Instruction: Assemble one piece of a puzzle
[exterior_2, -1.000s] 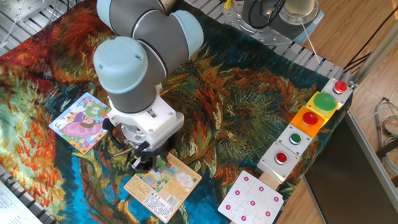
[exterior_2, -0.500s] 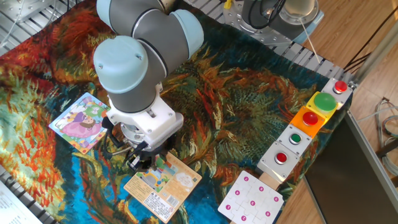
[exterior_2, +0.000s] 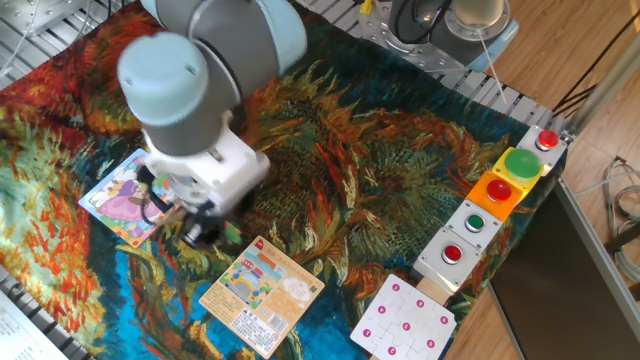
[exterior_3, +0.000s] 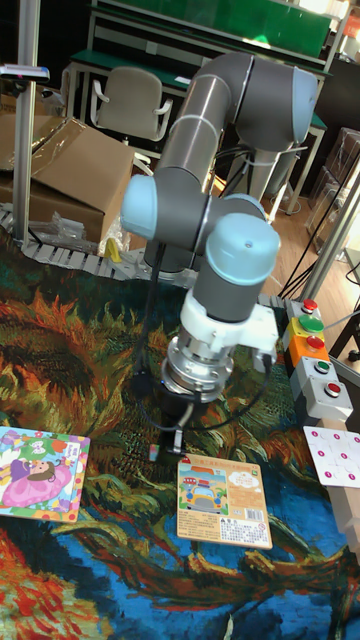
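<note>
The puzzle (exterior_2: 124, 196) lies flat on the patterned cloth at the left, a square cartoon picture with a figure in a pink-purple dress; the tall fixed view has the puzzle (exterior_3: 40, 474) at its left edge. My gripper (exterior_2: 213, 236) hangs low over the cloth, between the puzzle's right corner and a tan-orange card. Its fingers look shut on a small greenish puzzle piece (exterior_2: 232, 232), blurred by motion. In the tall fixed view the gripper (exterior_3: 172, 442) points down just above the cloth, left of the card's top corner. The arm's wrist hides the puzzle's upper right edge.
A tan-orange card (exterior_2: 262, 292) with a pastel picture and printed text lies in front of the gripper. A white card with pink dots (exterior_2: 402, 322) sits at the front right. A box of coloured buttons (exterior_2: 495, 195) lines the right edge.
The arm has swung left, away from the tan-orange card's corner and toward the puzzle. The small greenish piece travelled with the gripper.
</note>
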